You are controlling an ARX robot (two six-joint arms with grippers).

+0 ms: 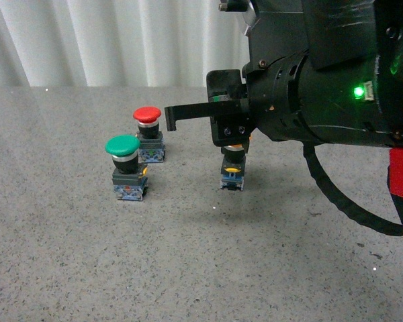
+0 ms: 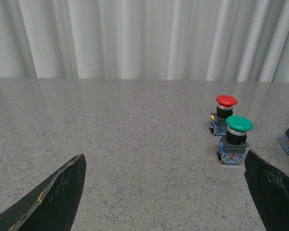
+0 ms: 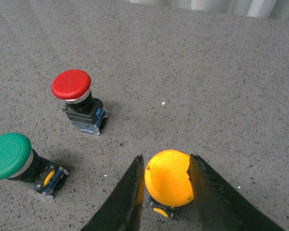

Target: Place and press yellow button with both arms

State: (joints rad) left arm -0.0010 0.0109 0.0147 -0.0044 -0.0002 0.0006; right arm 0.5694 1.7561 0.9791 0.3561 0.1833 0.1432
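**Right gripper is pinching the yellow cap while the left is waiting open**

The fingers (image 3: 125, 202) of the right gripper (image 3: 166, 159) are pressing in on both sides of the round cap of the yellow button (image 3: 168, 180), clamped on it. In the front view the button is hanging upright under the gripper. Its base looks to be on the surface or just above it; I cannot tell which. It is sitting to the right of the green button (image 1: 124, 161) and the red button (image 1: 148, 131), apart from both.

The left gripper (image 2: 164, 154) is holding nothing. Its fingers are spread wide, low over the table and well apart from the three buttons.

The step in hand looks like the placing. A rounded cap is a slippery hold, so the button should be going straight down until the base is resting flat, with the fingers opening only then. For the press, one gripper should be steadying the black body while the other is pushing down on the centre of the cap.

The surface (image 1: 87, 268) is flat, grey and finely speckled. A white pleated curtain (image 2: 135, 38) is hanging along its far edge.
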